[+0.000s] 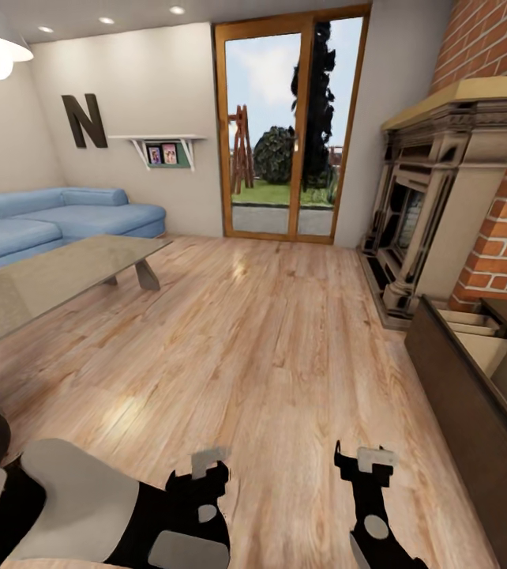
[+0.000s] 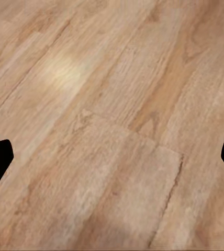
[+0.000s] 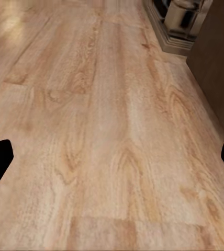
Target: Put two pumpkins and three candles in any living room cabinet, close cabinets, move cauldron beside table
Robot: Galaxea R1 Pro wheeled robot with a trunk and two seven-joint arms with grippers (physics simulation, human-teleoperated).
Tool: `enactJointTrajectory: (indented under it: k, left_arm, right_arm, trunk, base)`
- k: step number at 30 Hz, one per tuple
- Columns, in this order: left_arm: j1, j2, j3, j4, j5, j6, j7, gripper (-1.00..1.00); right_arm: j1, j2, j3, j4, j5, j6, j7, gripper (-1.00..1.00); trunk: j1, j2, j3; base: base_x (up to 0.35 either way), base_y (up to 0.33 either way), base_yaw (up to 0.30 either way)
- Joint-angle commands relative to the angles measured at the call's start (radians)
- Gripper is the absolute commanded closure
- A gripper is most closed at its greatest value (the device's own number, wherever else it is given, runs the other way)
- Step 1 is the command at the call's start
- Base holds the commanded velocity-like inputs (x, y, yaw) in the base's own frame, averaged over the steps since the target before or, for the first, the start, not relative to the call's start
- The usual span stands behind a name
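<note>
Clearly, the left gripper (image 1: 198, 480) and right gripper (image 1: 364, 462) are spread apart, holding nothing; turning could bump the cabinet's (image 1: 475, 411) pulled-out drawer at lower right.

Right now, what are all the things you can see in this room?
table: one, grey, left.
sofa: one, blue, behind the table.
cabinet: one, dark brown, right, drawer open with tan insides.
fireplace: one, stone, right, against the brick wall.
glass door: one, wood-framed, back wall.
letter N: one, dark, wall.
shelf: one, white, holding pictures.
floor: light wood.
left gripper: black, jaws open, empty.
right gripper: black, jaws open, empty.
</note>
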Motion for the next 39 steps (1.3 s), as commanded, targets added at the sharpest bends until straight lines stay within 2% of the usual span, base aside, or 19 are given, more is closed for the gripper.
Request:
enactJointTrajectory:
  k: [1, 2, 4, 6, 7, 8, 9, 10, 13, 14, 21, 39]
  left_arm:
    - [0.004, 0.002, -0.039, 0.026, 0.015, -0.046, -0.001, -1.0]
    - [0.006, 0.003, -0.047, 0.036, 0.023, -0.056, -0.003, -1.0]
    - [0.02, 0.004, -0.067, 0.087, 0.069, -0.08, -0.04, -1.0]
    - [0.053, 0.014, -0.077, 0.205, 0.174, -0.089, -0.244, -1.0]
    - [0.059, 0.02, -0.079, 0.23, 0.2, -0.089, -0.292, -1.0]
    - [0.072, 0.037, -0.083, 0.283, 0.284, -0.081, -0.43, -1.0]
    - [0.075, 0.043, -0.084, 0.295, 0.312, -0.075, -0.473, -1.0]
    - [0.08, 0.053, -0.086, 0.312, 0.363, -0.062, -0.548, -1.0]
    - [0.085, 0.072, -0.095, 0.333, 0.443, -0.034, -0.659, -1.0]
    - [0.087, 0.079, -0.106, 0.339, 0.467, -0.026, -0.693, -1.0]
    - [0.088, 0.083, -0.119, 0.343, 0.481, -0.017, -0.717, -1.0]
    - [0.09, 0.082, -0.126, 0.339, 0.481, -0.017, -0.718, -1.0]
  right_arm:
    - [-0.001, 0.001, 0.003, 0.038, 0.009, -0.019, -0.009, -1.0]
    - [-0.001, 0.001, 0.003, 0.052, 0.009, -0.026, -0.009, -1.0]
    - [-0.001, 0.001, 0.004, 0.111, 0.008, -0.066, -0.008, -1.0]
    - [-0.001, 0.0, 0.004, 0.202, 0.007, -0.166, -0.007, -1.0]
    - [-0.001, 0.0, 0.004, 0.217, 0.007, -0.182, -0.007, -1.0]
    - [-0.001, 0.0, 0.004, 0.253, 0.007, -0.22, -0.007, -1.0]
    - [-0.001, 0.001, 0.004, 0.263, 0.007, -0.23, -0.007, -1.0]
    - [-0.001, 0.001, 0.004, 0.283, 0.007, -0.25, -0.007, -1.0]
    - [-0.001, 0.002, 0.005, 0.331, 0.008, -0.306, -0.008, -1.0]
    - [-0.001, 0.007, 0.005, 0.364, 0.008, -0.35, -0.008, -1.0]
    - [-0.001, 0.022, 0.004, 0.419, 0.008, -0.416, -0.008, -1.0]
    - [-0.001, 0.022, 0.006, 0.438, 0.008, -0.429, -0.005, -1.0]
  trunk:
    - [-0.001, 0.0, 0.003]
    - [-0.001, 0.0, 0.007]
    - [-0.002, 0.001, 0.015]
    - [-0.003, 0.001, 0.022]
    - [-0.003, 0.001, 0.026]
    - [-0.004, 0.002, 0.03]
    - [-0.004, 0.002, 0.034]
    - [-0.005, 0.002, 0.038]
    - [-0.006, 0.003, 0.049]
    - [-0.006, 0.003, 0.053]
    - [-0.019, 0.024, 0.075]
    - [-0.019, 0.024, 0.089]
  base:
    - [0.0, 0.0, 0.0]
    - [0.0, 0.0, 0.0]
    - [0.0, 0.0, 0.0]
    - [0.0, 0.0, 0.0]
    - [0.0, 0.0, 0.0]
    - [0.0, 0.0, 0.0]
    - [0.0, 0.0, 0.0]
    - [0.0, 0.0, 0.0]
    - [0.0, 0.0, 0.0]
    - [0.0, 0.0, 0.0]
    - [0.0, 0.0, -0.004]
    - [0.028, 0.019, -0.182]
